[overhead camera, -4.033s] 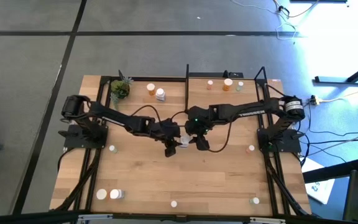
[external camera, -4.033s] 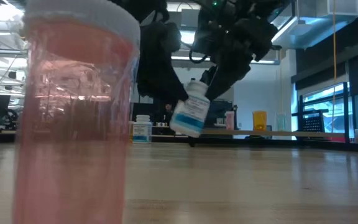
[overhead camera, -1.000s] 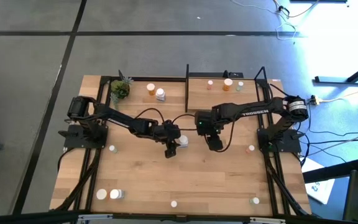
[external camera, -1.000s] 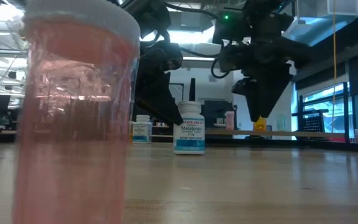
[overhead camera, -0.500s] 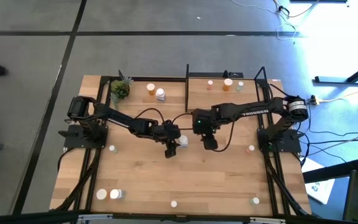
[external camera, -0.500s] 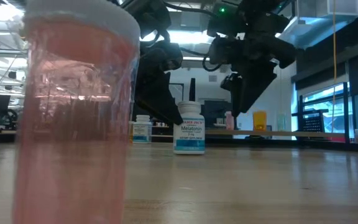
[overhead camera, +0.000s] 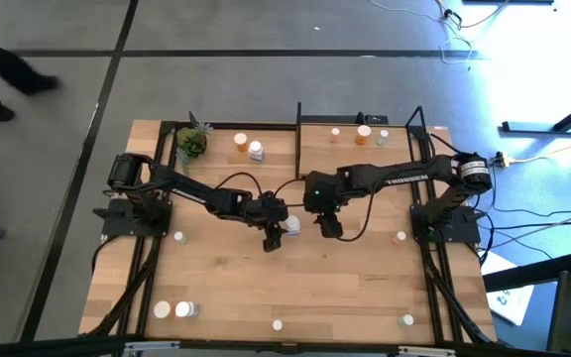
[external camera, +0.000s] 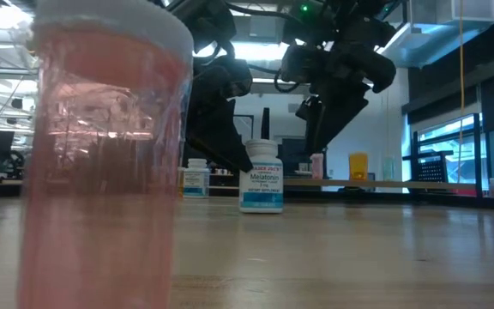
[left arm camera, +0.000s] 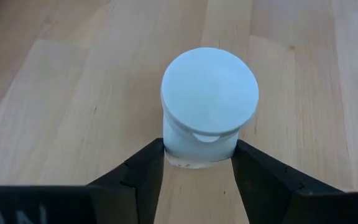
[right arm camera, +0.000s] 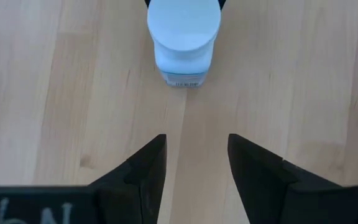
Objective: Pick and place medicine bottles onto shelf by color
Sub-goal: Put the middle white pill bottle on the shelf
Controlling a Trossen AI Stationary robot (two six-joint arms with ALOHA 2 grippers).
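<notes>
Left tool [left arm camera: 197,171] clamps white bottle [left arm camera: 207,106] standing upright on desk [left arm camera: 73,93] (cap up); right tool [right arm camera: 191,165] gapes empty just beside it.

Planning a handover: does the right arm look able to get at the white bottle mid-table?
Probably yes: the right claw stands open, bare wood ahead of the white bottle, though the left claw grips its far side.
</notes>
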